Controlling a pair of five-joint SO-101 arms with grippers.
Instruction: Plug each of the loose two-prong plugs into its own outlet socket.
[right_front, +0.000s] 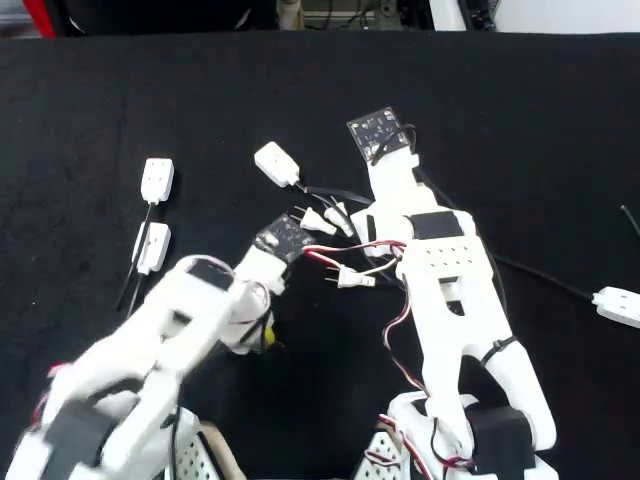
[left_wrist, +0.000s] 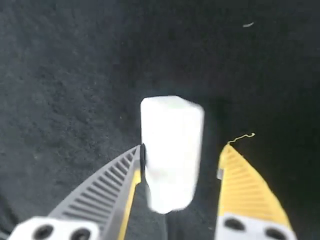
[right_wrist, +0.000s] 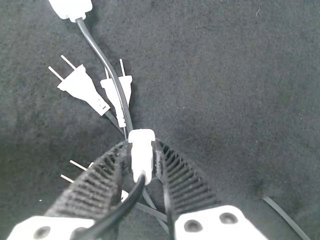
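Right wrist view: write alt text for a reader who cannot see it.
The right gripper is closed on a small white plug over black cloth. Just beyond lie two loose two-prong plugs, with a black cable running past them to a white socket.

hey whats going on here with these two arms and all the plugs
Two robot arms are working over a black table. The right tool is shut on a white plug, gripping its body, with the cable running back between the fingers. Two loose plugs lie just ahead of it, prongs bare. The left tool is open around a white block, likely an outlet socket.
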